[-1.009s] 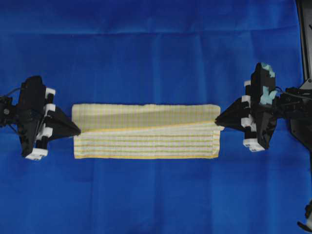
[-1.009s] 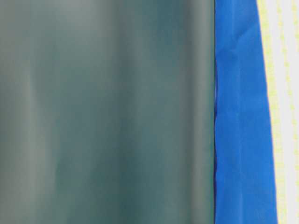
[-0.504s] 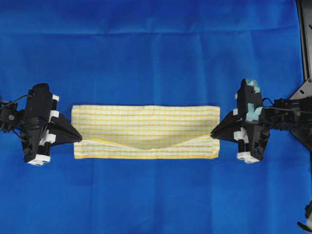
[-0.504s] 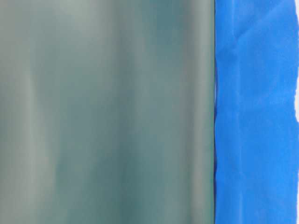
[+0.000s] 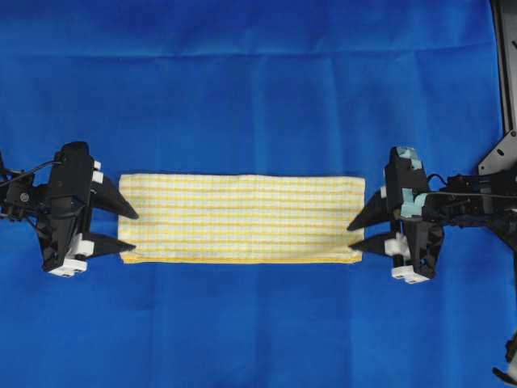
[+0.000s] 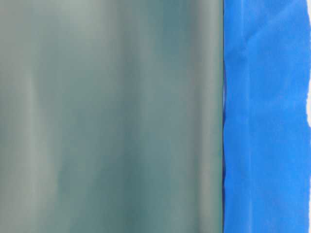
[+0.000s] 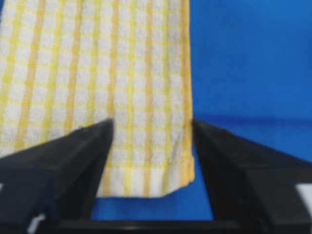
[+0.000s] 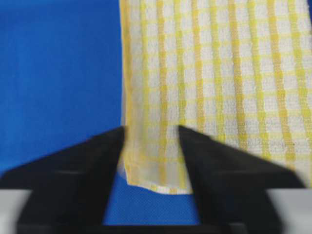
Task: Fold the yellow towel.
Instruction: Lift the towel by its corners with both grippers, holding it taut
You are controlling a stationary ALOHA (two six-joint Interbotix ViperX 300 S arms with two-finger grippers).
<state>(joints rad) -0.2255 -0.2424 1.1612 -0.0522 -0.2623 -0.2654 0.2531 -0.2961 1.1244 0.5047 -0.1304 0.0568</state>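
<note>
The yellow towel (image 5: pixel 242 218) lies flat as a long, narrow folded rectangle on the blue cloth (image 5: pixel 258 97). My left gripper (image 5: pixel 134 229) is open at the towel's left end, its fingers straddling the near corner without pinching it. My right gripper (image 5: pixel 350 238) is open at the right end in the same way. In the left wrist view the towel (image 7: pixel 97 73) has its corner lying loose between the spread fingers of the gripper (image 7: pixel 153 124). In the right wrist view the towel (image 8: pixel 219 73) reaches between the parted fingers of the gripper (image 8: pixel 152 129).
The blue cloth covers the whole work surface. A dark arm frame (image 5: pixel 505 65) runs along the right edge. The table-level view is mostly blocked by a blurred grey-green surface (image 6: pixel 112 116), with a strip of blue cloth (image 6: pixel 262 121) beside it.
Both grippers carried the towel's lifted edge to the front edge and then opened, letting go of it. The towel now lies flat, folded in half lengthwise.
</note>
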